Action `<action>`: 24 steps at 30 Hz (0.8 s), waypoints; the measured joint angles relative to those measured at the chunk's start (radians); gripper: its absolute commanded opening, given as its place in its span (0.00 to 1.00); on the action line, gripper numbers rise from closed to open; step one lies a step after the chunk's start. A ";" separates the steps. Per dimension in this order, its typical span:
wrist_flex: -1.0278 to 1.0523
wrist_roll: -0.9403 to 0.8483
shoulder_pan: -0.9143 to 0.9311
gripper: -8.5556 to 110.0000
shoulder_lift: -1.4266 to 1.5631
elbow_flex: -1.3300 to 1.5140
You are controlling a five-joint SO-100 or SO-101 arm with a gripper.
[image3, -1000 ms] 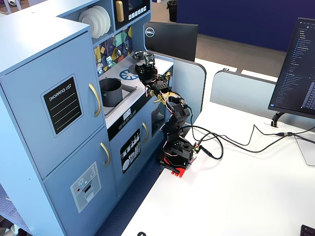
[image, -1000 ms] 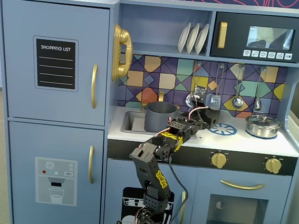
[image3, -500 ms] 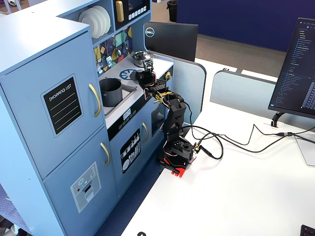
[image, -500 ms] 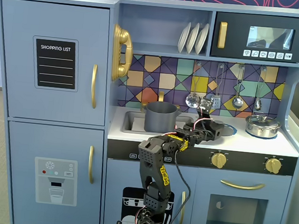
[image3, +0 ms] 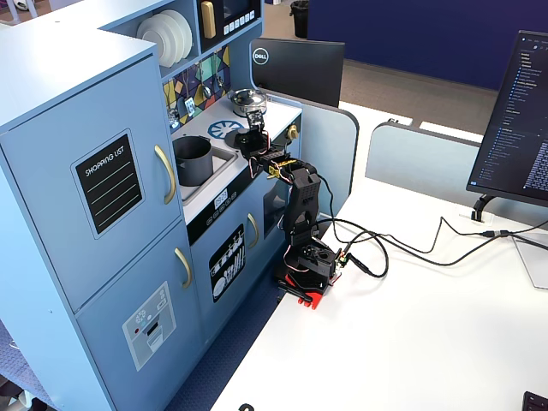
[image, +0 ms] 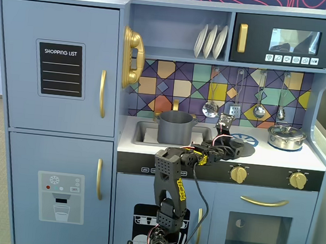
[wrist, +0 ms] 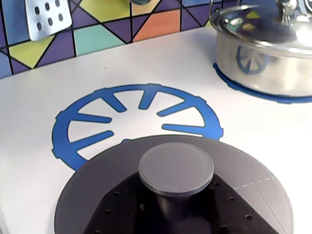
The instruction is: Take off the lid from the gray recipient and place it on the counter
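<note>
Lid [wrist: 175, 168] seen under end effector [image: 227, 128], grip unclear; bench [wrist: 146, 68] open ahead, silver pot [wrist: 265, 53] ahead-right, gray recipient [image: 175, 128] left in sink.

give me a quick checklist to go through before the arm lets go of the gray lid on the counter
1. Lid off the gray recipient: ok, the pot sits open in the sink.
2. Lid over the counter, not the sink: ok, it covers the near edge of the blue burner print.
3. Lid resting flat on the counter: cannot tell.
4. Clear of the silver pot: ok, white counter shows between them.
5. Gripper state on the knob: cannot tell, fingertips hidden.
</note>
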 measured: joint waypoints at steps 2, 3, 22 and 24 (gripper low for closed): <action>-0.015 0.000 0.000 0.27 0.002 0.011; -0.020 0.000 0.002 0.29 0.002 0.014; -0.054 0.017 0.051 0.34 0.018 0.035; -0.054 0.026 0.057 0.34 0.028 0.035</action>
